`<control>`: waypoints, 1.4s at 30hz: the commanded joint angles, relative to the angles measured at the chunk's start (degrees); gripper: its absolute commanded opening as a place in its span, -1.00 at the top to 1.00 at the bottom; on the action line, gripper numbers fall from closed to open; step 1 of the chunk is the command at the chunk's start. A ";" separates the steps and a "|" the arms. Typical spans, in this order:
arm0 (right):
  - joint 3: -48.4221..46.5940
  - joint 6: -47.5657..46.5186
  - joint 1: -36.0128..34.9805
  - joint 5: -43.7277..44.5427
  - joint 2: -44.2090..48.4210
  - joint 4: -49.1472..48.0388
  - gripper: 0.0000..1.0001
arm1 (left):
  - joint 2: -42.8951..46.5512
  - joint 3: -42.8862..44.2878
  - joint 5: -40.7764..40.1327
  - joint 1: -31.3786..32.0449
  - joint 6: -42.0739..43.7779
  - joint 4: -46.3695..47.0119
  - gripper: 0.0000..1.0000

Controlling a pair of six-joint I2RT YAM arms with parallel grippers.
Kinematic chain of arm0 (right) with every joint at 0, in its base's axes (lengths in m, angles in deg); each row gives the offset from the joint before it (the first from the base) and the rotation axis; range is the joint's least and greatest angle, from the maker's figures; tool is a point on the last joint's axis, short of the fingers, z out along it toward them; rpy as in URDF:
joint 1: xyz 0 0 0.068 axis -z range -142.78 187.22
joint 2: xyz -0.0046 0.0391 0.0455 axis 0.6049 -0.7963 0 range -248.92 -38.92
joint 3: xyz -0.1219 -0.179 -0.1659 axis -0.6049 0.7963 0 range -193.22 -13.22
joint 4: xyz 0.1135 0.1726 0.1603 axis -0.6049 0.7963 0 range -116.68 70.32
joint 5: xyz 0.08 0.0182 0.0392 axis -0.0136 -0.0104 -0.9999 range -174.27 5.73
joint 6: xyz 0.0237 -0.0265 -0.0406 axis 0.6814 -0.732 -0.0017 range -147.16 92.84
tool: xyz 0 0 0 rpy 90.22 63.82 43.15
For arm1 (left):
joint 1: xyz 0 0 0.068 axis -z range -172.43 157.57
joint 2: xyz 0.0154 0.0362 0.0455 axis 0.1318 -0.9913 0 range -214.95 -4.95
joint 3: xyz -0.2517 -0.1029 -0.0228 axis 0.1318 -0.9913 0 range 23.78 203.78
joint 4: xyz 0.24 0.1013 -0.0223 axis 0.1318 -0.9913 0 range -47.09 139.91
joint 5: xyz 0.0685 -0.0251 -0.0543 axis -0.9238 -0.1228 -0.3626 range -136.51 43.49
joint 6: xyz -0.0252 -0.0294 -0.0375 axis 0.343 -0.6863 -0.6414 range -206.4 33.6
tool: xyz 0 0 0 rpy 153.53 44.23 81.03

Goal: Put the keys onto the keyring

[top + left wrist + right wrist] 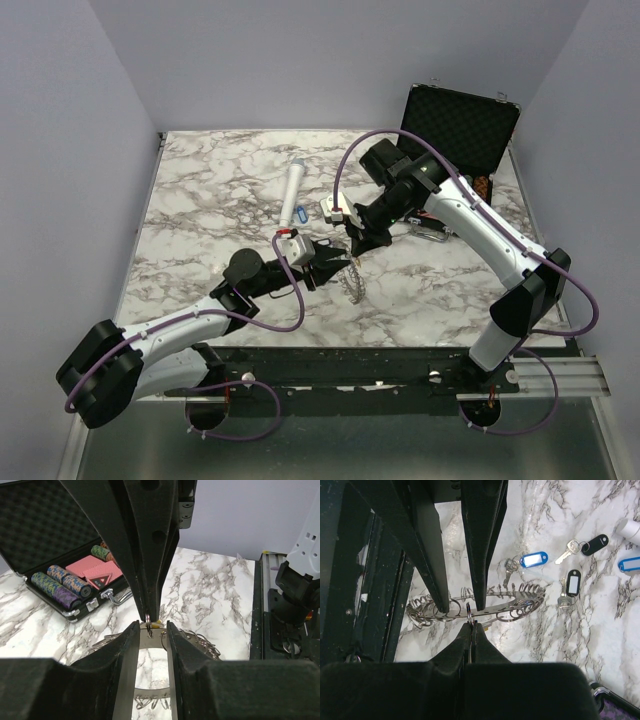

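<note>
Top: left gripper (pixel 322 266) is part open around the big toothed silvery metal keyring (pixel 352 284), mid marble tabletop (pixel 200 230); right gripper (pixel 358 243) just far of it.
Left wrist: right jaws are pinched together on the yellowish-tagged key (pixel 157 625) at the rim.
Right wrist: spare blue/black-tagged keys (pixel 533 560) lie farther off.
Tip: brace keyring rigid w/ left, feed the loop on slowly, no yanking.

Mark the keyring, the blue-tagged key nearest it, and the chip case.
keyring (pixel 507 599): right wrist view, on its flat band.
blue-tagged key (pixel 533 560): right wrist view, middle of its tag.
chip case (pixel 45 530): left wrist view, on the foam-lined lid.
</note>
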 commanded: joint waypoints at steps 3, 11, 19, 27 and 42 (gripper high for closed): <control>-1.65 -0.22 -0.66 -2.24 0.03 4.64 0.99 | -0.60 2.25 -1.97 0.36 1.36 -1.01 0.39; -1.38 -0.13 -0.75 -2.41 0.29 4.64 0.99 | -1.13 3.56 -1.09 0.45 1.10 -3.64 0.77; -1.21 -0.05 -0.75 -2.41 0.38 4.64 0.99 | -0.95 4.71 -0.74 0.63 2.33 -7.78 0.73; -1.21 0.04 -0.75 -2.41 0.38 4.64 0.99 | -0.51 5.32 -1.26 0.54 3.56 -10.68 0.71; -1.38 5.31 0.39 -5.48 1.52 2.17 -0.02 | 7.65 -1.52 -7.94 -0.42 -7.93 -0.18 1.00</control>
